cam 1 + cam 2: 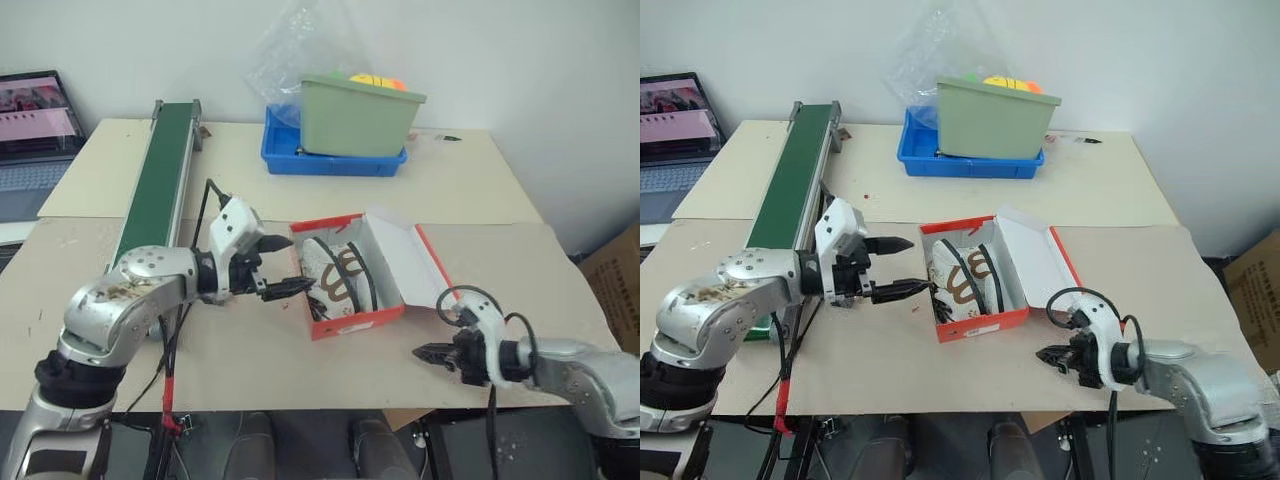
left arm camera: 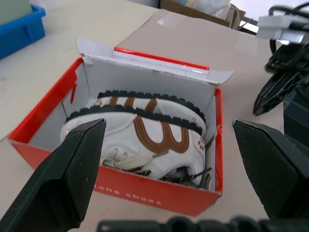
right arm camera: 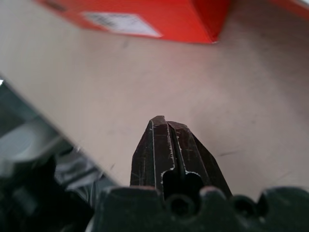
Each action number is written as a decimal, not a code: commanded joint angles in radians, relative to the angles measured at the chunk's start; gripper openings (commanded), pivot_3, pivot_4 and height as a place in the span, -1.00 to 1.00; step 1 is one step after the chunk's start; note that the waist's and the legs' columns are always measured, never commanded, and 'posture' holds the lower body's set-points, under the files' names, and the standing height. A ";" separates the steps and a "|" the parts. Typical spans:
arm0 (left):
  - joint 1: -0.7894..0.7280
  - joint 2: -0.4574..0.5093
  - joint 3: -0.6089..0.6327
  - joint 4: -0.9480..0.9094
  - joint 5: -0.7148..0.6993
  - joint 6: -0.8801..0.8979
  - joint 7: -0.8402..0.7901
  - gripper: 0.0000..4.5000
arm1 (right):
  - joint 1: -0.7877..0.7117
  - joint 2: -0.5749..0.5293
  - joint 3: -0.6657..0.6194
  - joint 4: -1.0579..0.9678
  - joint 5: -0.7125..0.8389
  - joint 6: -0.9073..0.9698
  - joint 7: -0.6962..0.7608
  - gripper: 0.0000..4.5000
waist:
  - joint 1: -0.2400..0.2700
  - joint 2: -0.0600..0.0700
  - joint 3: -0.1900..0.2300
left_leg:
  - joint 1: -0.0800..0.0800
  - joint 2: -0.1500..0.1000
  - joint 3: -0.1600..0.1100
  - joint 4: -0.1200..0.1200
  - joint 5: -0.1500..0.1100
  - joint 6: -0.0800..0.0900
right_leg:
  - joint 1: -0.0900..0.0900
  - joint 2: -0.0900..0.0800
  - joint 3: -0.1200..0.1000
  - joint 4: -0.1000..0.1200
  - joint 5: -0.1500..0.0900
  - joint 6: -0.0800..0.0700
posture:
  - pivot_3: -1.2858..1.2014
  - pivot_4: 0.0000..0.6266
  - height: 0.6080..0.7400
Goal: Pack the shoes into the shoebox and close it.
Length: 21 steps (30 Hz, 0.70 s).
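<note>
Shoebox (image 1: 352, 320) sits open near the middle of the beige table (image 1: 300, 180), lid (image 1: 405, 262) flipped back toward the robot's right, white inside showing. Both shoes (image 2: 145, 130) are in the box, lying on their sides, dark soles toward the lid side, brown trim facing up, dark laces loose at the box's front wall. Left gripper (image 1: 275, 266) hangs just beside the box's left end, fingers spread wide with nothing between them, tips pointing at the box (from the left wrist view the box sits framed between the two fingers (image 2: 67, 179)). Right gripper (image 1: 424, 352) is low over the table near its front edge, just off the box's front right corner, fingers pressed together, holding nothing; not touching the box. Farther back: green bin (image 1: 358, 115) sitting in a blue tray (image 1: 330, 160), clear plastic bag behind them, green conveyor belt (image 1: 160, 170) along the left, laptop (image 1: 35, 125) at far left.
</note>
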<state>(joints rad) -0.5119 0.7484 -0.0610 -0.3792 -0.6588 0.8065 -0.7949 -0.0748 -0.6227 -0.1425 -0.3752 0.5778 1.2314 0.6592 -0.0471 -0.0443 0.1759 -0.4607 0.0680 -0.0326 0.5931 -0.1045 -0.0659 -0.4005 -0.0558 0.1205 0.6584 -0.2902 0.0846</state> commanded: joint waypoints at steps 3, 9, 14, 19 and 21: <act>-0.016 0.033 0.033 -0.009 0.012 -0.003 -0.034 1.00 | -0.079 0.198 -0.165 0.268 -0.040 -0.165 -0.183 -0.98 | 0.002 0.000 0.000 | 0.000 0.000 0.000 -0.001 0.000 0.000 | 0.000 0.000 0.000 0.000 0.001 -0.002 | 0.03 -0.52 1.00; 0.000 0.070 0.078 -0.051 -0.016 0.039 -0.030 1.00 | -0.148 0.347 -0.324 0.503 -0.024 -0.309 -0.333 -0.98 | 0.002 0.000 0.000 | 0.002 0.000 0.000 -0.002 0.000 0.000 | 0.003 0.000 0.000 0.000 0.002 -0.005 | 0.03 -0.52 1.00; 0.017 0.083 0.105 -0.079 -0.033 0.066 -0.021 1.00 | -0.166 0.354 -0.347 0.503 0.019 -0.339 -0.326 -0.98 | 0.006 0.000 0.000 | 0.010 0.000 0.000 -0.001 0.000 0.000 | 0.013 0.000 -0.001 -0.004 -0.001 -0.003 | 0.03 -0.52 1.00; 0.017 0.082 0.103 -0.077 -0.024 0.067 -0.026 1.00 | -0.212 0.324 -0.392 0.416 0.102 -0.314 -0.337 -0.98 | 0.005 0.001 0.001 | 0.009 0.000 0.001 -0.001 0.000 0.000 | 0.012 0.000 0.000 -0.003 -0.001 -0.002 | 0.03 -0.52 1.00; 0.005 0.077 0.093 -0.064 -0.016 0.062 -0.031 1.00 | -0.247 0.319 -0.429 0.373 0.158 -0.291 -0.361 -0.98 | 0.004 0.004 0.002 | 0.009 0.000 0.001 -0.002 0.000 0.000 | 0.011 0.000 0.000 -0.003 0.001 -0.001 | 0.03 -0.52 1.00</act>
<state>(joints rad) -0.4883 0.8227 0.0211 -0.4282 -0.6727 0.8791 -0.8187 -0.2774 -0.2849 -0.5106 0.0844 0.6559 0.9270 0.3177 -0.0433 -0.0403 0.1781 -0.4526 0.0680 -0.0318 0.5908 -0.1042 -0.0655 -0.3900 -0.0560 0.1208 0.6559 -0.2891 0.0835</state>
